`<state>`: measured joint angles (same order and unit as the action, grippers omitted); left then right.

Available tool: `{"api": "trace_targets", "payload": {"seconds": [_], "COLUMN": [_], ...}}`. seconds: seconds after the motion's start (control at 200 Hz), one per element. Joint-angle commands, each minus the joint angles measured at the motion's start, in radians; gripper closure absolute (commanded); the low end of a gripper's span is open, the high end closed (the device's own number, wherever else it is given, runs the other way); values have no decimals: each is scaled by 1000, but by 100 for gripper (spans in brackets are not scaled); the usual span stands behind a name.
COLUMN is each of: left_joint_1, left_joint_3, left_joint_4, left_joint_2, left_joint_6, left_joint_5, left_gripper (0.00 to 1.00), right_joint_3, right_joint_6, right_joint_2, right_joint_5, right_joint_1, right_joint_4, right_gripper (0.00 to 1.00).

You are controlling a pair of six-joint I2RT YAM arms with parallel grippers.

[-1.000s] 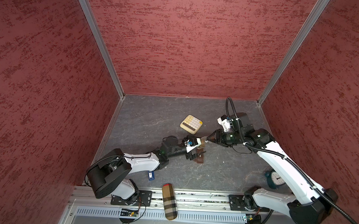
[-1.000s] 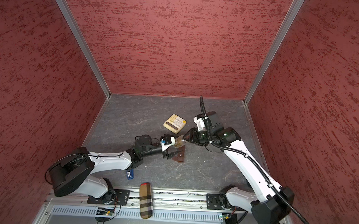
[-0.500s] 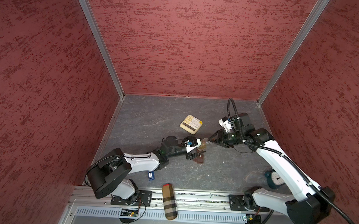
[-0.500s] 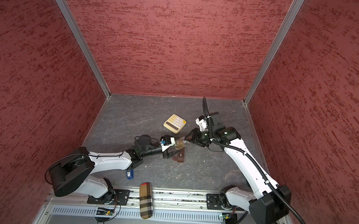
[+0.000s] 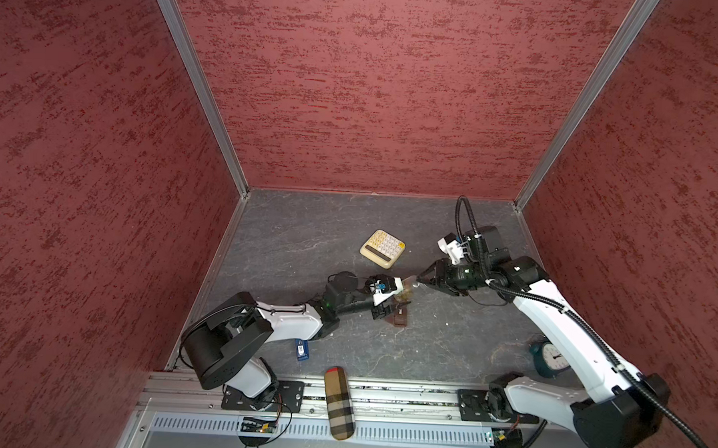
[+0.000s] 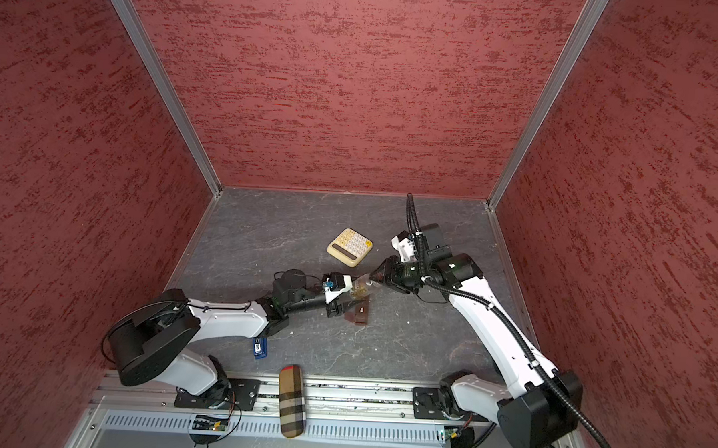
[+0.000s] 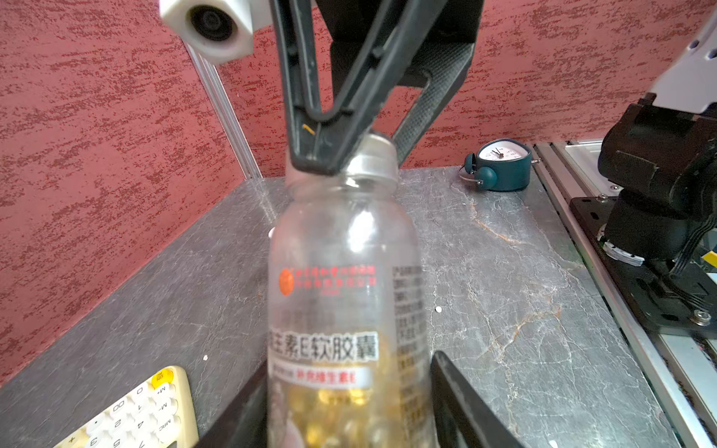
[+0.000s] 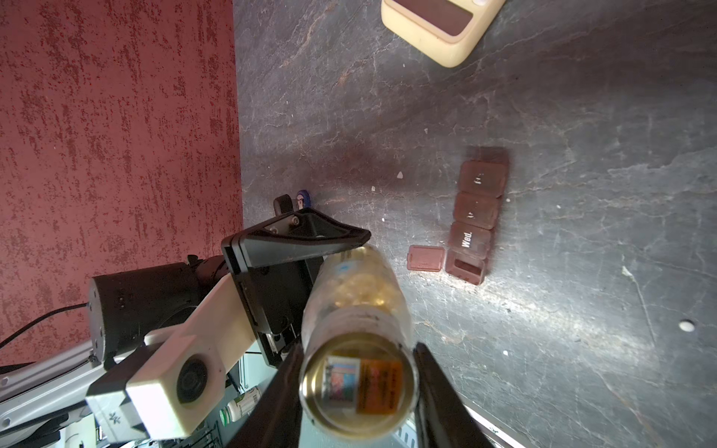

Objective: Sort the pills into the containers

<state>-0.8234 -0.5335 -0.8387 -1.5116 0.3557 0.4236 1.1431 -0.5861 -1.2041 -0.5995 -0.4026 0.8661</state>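
Note:
A clear bottle (image 7: 343,279) of golden capsules (image 8: 361,283) hangs tilted above the table, held at the cap end. My left gripper (image 7: 349,368) is closing on its body, and in both top views it (image 5: 395,297) sits left of the bottle (image 6: 361,287). My right gripper (image 8: 359,349) is shut on the cap end (image 7: 372,155). The containers (image 8: 475,221) are a dark brown strip lying under the bottle (image 5: 400,316), with the end compartment (image 8: 463,267) open and its lid (image 8: 426,258) folded out. A white pill (image 8: 686,325) lies loose on the table.
A cream calculator (image 5: 382,249) lies behind the bottle. A teal alarm clock (image 5: 551,358) stands at the front right and a small blue item (image 5: 302,350) at the front left. A plaid case (image 5: 339,403) rests across the front rail. Red walls close three sides.
My left gripper's jaws have closed in on the bottle's body. My right gripper has kept its hold on the cap end, and the right arm has shifted only slightly.

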Motion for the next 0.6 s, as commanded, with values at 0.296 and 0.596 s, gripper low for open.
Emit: {"api": "trace_targets", "payload": {"seconds": [0.296,0.596], "left_joint_1": [6,0], "left_joint_3": [-54,-89], "left_joint_4": [4,-5], "left_joint_2": [-24,-58], "left_joint_6": [-4,67], "left_joint_5": [49,-120], "left_gripper": [57,79], "right_joint_3": [-8,64], "right_joint_6": [24,-43], "right_joint_2": [6,20], "right_joint_5": [-14,53], "right_joint_1": [9,13], "right_joint_4": [-6,-1], "right_gripper": [63,33]}}
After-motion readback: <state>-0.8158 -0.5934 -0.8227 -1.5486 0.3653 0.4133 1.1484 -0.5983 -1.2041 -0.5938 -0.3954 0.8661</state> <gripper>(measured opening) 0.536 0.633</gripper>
